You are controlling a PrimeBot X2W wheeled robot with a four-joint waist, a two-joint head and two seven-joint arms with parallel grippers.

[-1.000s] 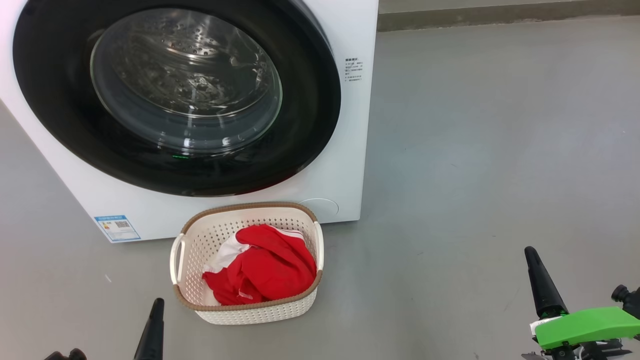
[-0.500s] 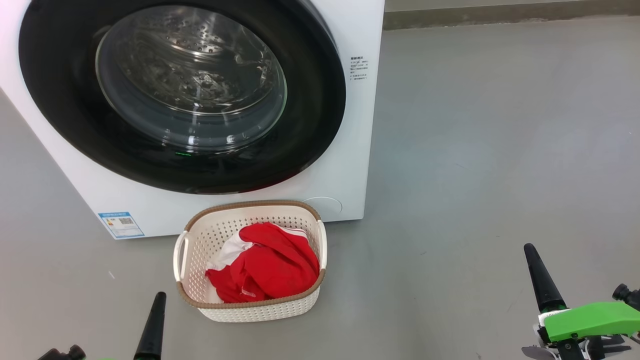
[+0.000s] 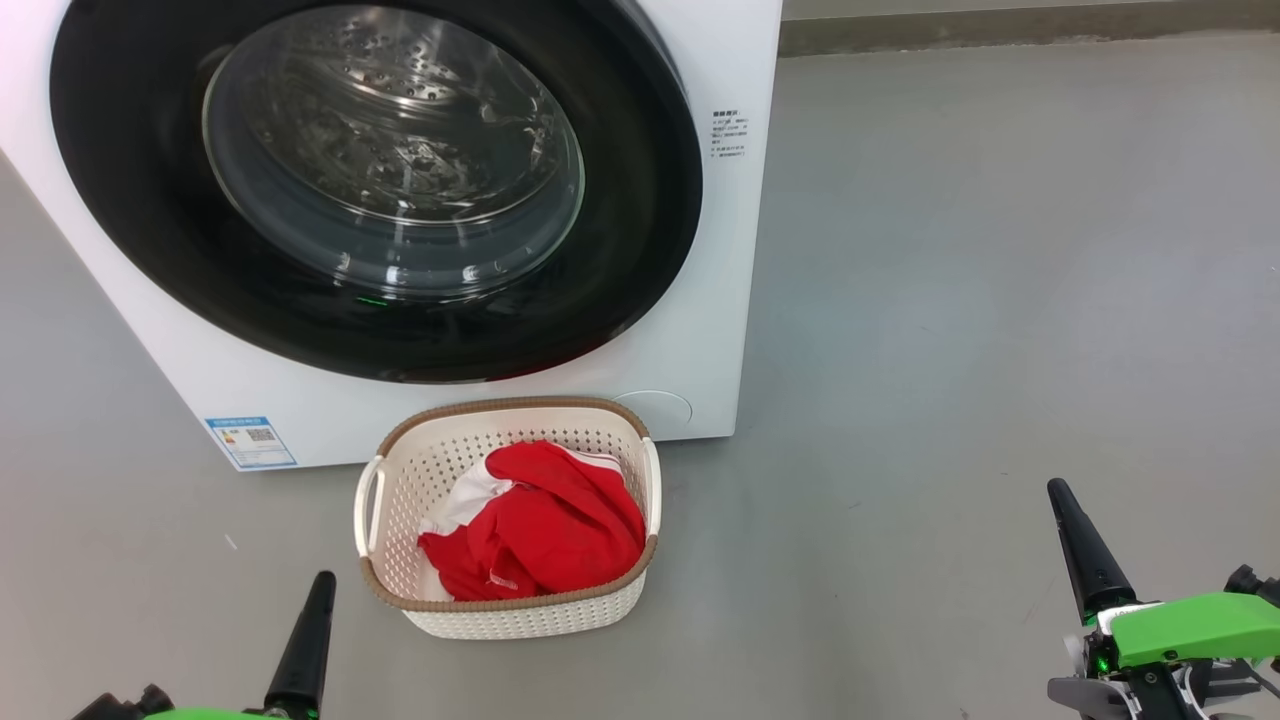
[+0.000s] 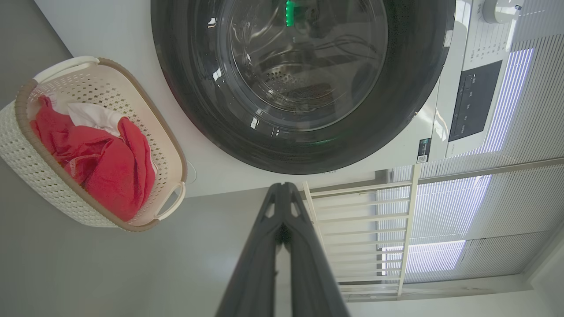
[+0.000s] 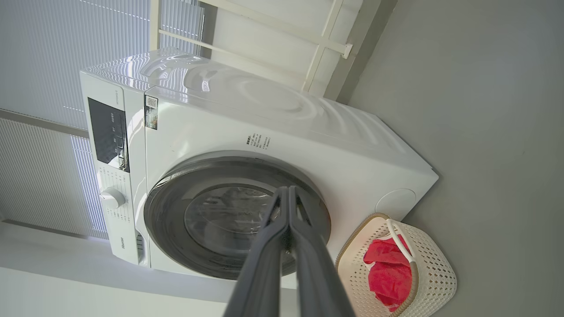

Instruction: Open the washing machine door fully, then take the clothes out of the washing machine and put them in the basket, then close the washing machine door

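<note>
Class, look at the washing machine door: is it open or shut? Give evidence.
Shut. The washing machine door lies flush against the front of the washing machine in all three views.

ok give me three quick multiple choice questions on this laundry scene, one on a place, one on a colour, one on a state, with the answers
1. Where does the basket stand relative to the washing machine?
A. on top of it
B. on the floor just in front of it
C. behind it

2. What colour are the clothes mostly?
A. red
B. blue
C. black

3. What state is the door in?
A. swung fully open
B. half open
C. shut

Answers
1 B: the basket sits on the grey floor below the machine's front panel.
2 A: bright red fabric with a little white lies in the basket.
3 C: the door's black rim lies flush against the machine's front.
</note>
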